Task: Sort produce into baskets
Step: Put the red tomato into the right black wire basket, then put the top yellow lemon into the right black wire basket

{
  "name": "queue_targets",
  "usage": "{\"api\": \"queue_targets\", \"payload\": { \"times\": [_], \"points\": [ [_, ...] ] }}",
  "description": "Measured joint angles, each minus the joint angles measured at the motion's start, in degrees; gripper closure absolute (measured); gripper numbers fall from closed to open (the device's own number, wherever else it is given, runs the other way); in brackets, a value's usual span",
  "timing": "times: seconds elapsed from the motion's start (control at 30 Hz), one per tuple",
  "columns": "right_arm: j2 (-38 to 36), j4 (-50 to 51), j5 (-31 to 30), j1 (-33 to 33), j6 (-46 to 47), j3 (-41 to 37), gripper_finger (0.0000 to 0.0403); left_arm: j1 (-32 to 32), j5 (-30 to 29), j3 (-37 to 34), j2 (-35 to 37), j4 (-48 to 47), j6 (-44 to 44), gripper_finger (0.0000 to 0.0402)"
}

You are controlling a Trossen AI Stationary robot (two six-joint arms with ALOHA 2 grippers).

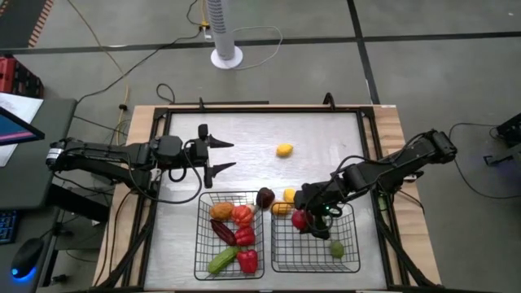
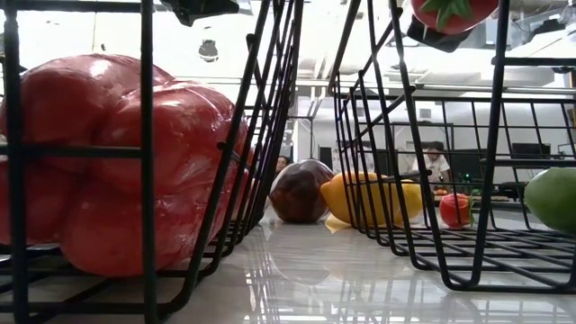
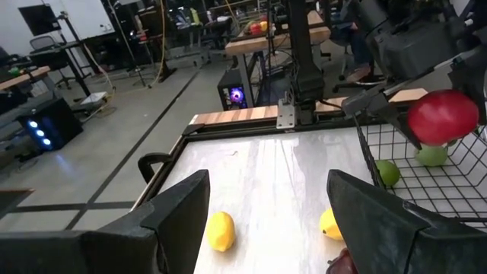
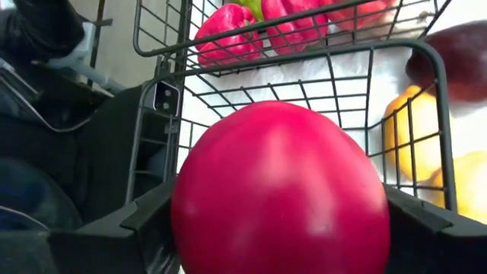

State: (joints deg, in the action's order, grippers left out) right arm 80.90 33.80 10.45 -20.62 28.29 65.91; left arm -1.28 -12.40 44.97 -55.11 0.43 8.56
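Observation:
My right gripper point(image 1: 304, 216) is shut on a red tomato point(image 4: 281, 183) above the far left corner of the right black wire basket point(image 1: 355, 244). The tomato also shows in the left wrist view point(image 3: 444, 116) and at the top of the low view point(image 2: 454, 9). The right basket holds limes point(image 1: 337, 249). The left basket point(image 1: 198, 244) holds red peppers point(image 1: 247, 260), a green cucumber point(image 1: 221, 260), an orange piece point(image 1: 221, 211) and more. My left gripper point(image 1: 225, 155) is open and empty over the bare table, far of the left basket. A lemon point(image 1: 284, 150) lies on the table. My right gripper pinches the tomato by its two opposite sides point(image 4: 190, 209) between its two fingers point(image 4: 148, 221). The fingers come slanting down from the table's right. The tomato is lifted clear, over the right basket's wire floor, its green stem end point(image 2: 447, 7) showing from the near side.
A dark purple piece point(image 1: 265, 197), a small yellow piece point(image 1: 289, 194) and a yellow-orange pepper point(image 1: 282, 208) lie at the far ends of the baskets, between them. A raised dark frame point(image 1: 368, 138) edges the table. People show in the room beyond point(image 2: 438, 162).

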Motion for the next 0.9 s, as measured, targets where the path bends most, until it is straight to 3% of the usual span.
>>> {"api": "queue_targets", "payload": {
  "times": [0.33,0.9],
  "points": [
    [0.0,0.5,1.53,0.02,1.73,-0.02,0.0006,0.02,0.02,0.0,0.0,-0.09,0.0,0.0148],
    [-0.02,4.93,-0.51,2.84,1.72,-0.02,0.0005,0.0,0.0,0.0,0.0,-0.09,0.02,0.0148]
  ]
}}
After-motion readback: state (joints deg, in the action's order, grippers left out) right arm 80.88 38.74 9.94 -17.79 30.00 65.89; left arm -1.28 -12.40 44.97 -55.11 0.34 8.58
